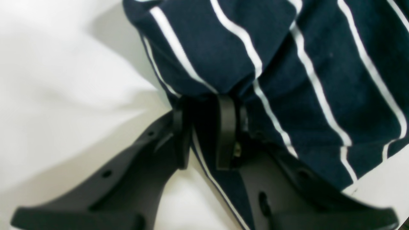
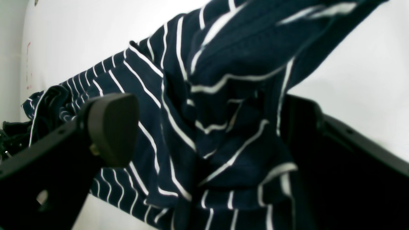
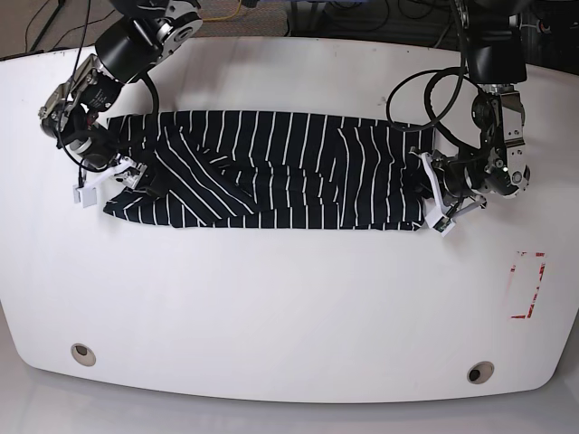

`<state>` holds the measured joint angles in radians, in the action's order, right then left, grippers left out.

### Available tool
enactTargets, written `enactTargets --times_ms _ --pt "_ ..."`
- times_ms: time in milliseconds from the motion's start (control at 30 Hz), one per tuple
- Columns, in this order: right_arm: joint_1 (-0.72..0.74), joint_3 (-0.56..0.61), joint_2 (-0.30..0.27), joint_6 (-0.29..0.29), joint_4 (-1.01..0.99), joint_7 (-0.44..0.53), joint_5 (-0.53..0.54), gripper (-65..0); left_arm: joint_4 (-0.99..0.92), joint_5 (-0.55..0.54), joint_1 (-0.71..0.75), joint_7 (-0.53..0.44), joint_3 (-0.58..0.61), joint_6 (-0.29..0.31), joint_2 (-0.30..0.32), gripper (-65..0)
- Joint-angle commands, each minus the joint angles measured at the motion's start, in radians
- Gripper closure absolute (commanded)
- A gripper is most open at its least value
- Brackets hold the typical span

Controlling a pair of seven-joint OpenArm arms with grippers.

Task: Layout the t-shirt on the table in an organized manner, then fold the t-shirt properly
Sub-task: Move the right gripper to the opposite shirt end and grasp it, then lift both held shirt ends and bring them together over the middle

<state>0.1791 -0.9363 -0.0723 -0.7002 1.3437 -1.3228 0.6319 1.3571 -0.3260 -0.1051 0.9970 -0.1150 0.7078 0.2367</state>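
Observation:
The dark navy t-shirt (image 3: 289, 167) with thin white stripes lies stretched in a long band across the far half of the white table (image 3: 289, 298). At its right end my left gripper (image 3: 434, 194) is shut on the t-shirt's edge. In the left wrist view, the fabric (image 1: 319, 64) is pinched in the left gripper (image 1: 203, 103). At the crumpled left end, my right gripper (image 3: 120, 176) stands open. The right wrist view shows bunched cloth (image 2: 223, 48) lying in the right gripper (image 2: 204, 121), between its wide-apart fingers (image 2: 111, 131).
Two metal-ringed holes (image 3: 82, 353) (image 3: 480, 372) sit near the table's front edge. A red-marked rectangle (image 3: 529, 285) lies at the right. Cables (image 3: 425, 99) loop from the left arm, and more run behind the back edge.

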Motion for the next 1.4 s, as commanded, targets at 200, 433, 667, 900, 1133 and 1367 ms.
enactTargets --times_ms 200,433,667,900,1133,1367 --pt "-0.002 0.078 -0.013 0.002 0.007 0.061 -0.034 -42.2 -0.009 0.077 0.008 0.072 0.001 -0.01 0.011 -10.8" --pt "-0.008 0.109 -0.007 0.002 0.012 0.093 -0.094 -7.9 -0.011 0.104 0.005 0.072 0.034 -0.01 0.011 -10.8" --pt "-0.019 0.11 -0.005 0.002 0.098 0.093 -0.096 -0.5 -0.011 0.179 0.0 0.069 0.094 -0.01 -0.006 -10.8" --pt "-0.062 0.148 0.027 0.002 0.343 0.071 -0.093 0.0 -0.011 0.184 -0.003 0.069 0.1 -0.01 -0.04 -10.8" --pt "-0.1 0.26 0.032 0.002 0.553 0.009 -0.091 0.0 -0.011 0.184 -0.031 0.073 0.102 -0.01 -0.086 -10.8" --pt "-0.125 0.399 0.067 0.002 0.636 0.006 -0.091 0.0 -0.011 0.21 -0.045 0.073 0.176 -0.01 -0.121 -10.8"
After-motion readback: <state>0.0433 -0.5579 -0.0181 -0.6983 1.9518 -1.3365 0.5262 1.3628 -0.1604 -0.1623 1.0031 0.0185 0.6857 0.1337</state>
